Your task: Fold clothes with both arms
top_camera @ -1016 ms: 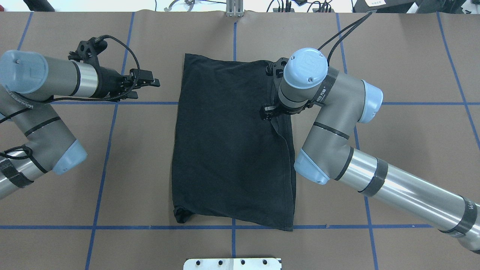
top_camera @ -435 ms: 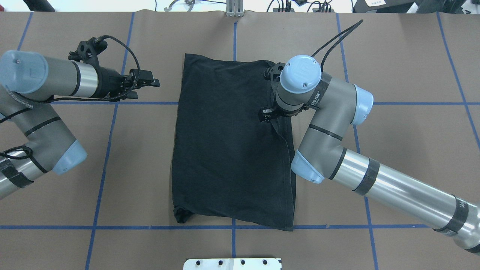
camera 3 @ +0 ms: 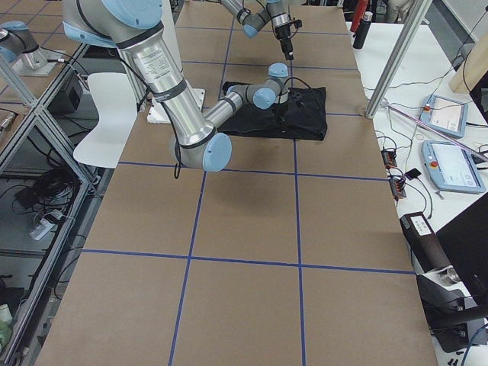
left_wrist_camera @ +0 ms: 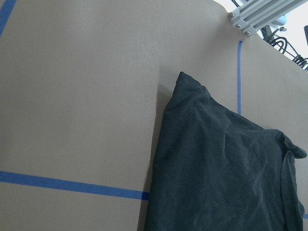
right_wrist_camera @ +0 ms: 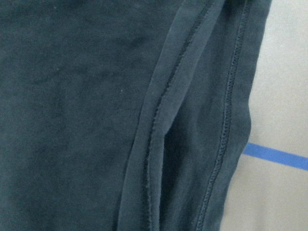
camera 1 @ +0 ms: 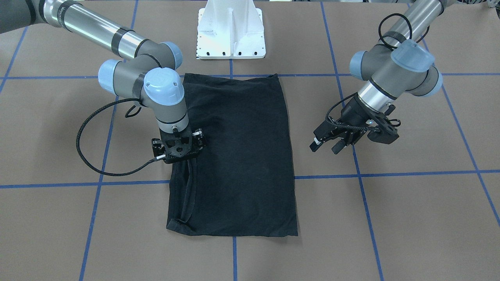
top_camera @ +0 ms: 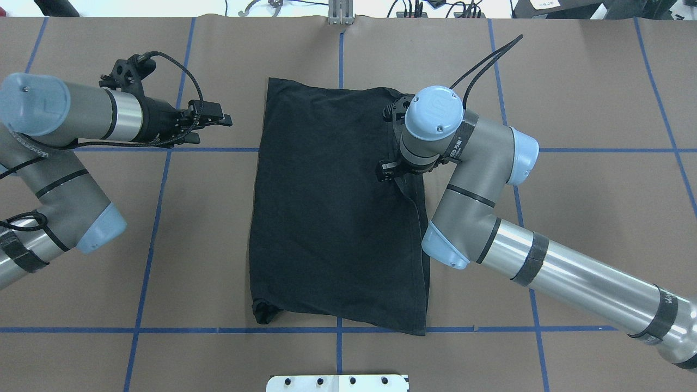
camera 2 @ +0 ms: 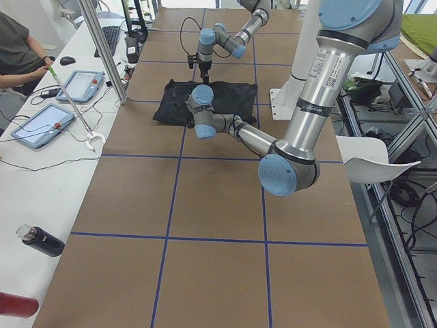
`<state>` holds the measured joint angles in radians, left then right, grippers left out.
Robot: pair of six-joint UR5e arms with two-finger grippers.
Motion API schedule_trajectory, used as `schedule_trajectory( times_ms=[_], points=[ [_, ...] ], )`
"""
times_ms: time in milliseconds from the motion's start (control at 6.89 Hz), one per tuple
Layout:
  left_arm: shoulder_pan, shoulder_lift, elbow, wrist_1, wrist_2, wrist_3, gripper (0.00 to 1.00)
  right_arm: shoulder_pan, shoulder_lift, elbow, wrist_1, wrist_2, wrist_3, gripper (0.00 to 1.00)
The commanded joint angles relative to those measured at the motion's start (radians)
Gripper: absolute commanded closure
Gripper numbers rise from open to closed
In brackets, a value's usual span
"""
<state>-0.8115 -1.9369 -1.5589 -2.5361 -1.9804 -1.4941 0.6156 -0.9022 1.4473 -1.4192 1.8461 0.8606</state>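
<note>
The soft, limp T-shirt (camera 1: 242, 156) lay flat beneath the right gripper (camera 1: 179, 149), whose fingers were wide open; the doubled hem (right_wrist_camera: 159, 120) under them seemed the best hold. The left gripper (camera 1: 326, 146) hung well aside, fingers apart

White lettering is showing on a black band (top_camera: 460, 142) of the right arm (top_camera: 572, 277) and on a dark strap (top_camera: 32, 154) of the left arm (top_camera: 81, 111); neither is coming through clearly enough to read.
</note>
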Motion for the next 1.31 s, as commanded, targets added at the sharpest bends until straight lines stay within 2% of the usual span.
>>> schedule_trajectory(
  times_ms=[0,1161],
  points=[
    [0.0,-0.001,0.008,-0.003,0.002,0.0,0.0,-0.004,-0.007,-0.008,0.02,-0.002,-0.003,0.0],
    [0.002,-0.004,0.013,-0.003,0.002,-0.002,0.0,0.055,-0.063,0.002,0.023,0.033,-0.06,0.0]
  ],
)
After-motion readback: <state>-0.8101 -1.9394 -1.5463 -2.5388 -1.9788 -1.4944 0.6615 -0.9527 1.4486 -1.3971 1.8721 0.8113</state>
